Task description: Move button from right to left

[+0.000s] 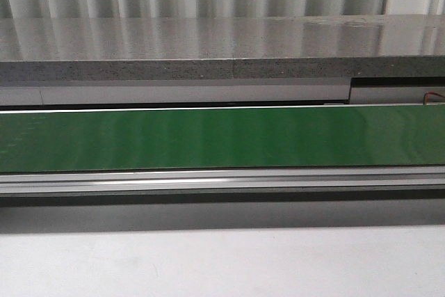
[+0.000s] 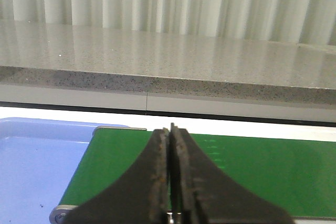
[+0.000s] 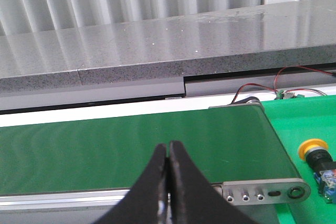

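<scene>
Left gripper (image 2: 170, 171) and right gripper (image 3: 168, 182): jaws pressed together, nothing held, above the green conveyor belt (image 1: 222, 137). Blue tray (image 2: 37, 166) adjoins the belt's left end. The button (image 3: 318, 157) lies on the green mat (image 3: 310, 119) beyond the belt's right end.

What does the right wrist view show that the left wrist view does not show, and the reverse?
Only the right wrist view shows the button with its yellow head, lying on a green surface beyond the end of the belt, and red wires near the belt's end roller. Only the left wrist view shows a pale blue tray beside the other end of the belt. Both show the green belt, the grey speckled counter behind it, and a closed black pincer holding nothing: the right pincer and the left pincer.
</scene>
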`<state>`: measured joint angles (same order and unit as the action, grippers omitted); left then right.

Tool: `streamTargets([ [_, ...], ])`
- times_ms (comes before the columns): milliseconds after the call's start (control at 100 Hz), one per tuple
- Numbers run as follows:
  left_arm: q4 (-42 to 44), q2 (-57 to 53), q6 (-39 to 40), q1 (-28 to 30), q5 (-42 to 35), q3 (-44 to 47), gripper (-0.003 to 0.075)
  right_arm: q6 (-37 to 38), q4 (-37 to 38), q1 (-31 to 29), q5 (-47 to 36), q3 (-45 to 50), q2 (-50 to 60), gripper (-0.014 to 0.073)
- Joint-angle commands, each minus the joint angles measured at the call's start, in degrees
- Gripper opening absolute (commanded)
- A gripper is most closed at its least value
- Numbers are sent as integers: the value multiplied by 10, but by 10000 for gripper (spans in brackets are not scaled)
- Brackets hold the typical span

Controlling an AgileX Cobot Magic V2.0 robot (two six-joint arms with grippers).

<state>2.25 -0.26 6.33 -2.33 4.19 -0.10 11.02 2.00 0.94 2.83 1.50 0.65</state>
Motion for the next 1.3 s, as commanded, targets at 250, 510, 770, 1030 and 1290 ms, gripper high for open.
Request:
streamTargets([
  [250,-5,-19,0,1,-48,14,-20,-2,7,0,-48,-9,5,-68],
  [510,-5,-19,0,1,-48,14,-20,-2,7,0,-48,-9,5,-68],
  [770,-5,-19,0,1,-48,14,-20,-2,7,0,-74,-14,5,-68],
  [1030,-5,-19,0,1,-48,14,-20,-2,-30,-1,57,-135,-26,-68],
  [1290,-5,-19,0,1,-48,14,-20,-2,-31,-1,348,-358,-205,-68],
])
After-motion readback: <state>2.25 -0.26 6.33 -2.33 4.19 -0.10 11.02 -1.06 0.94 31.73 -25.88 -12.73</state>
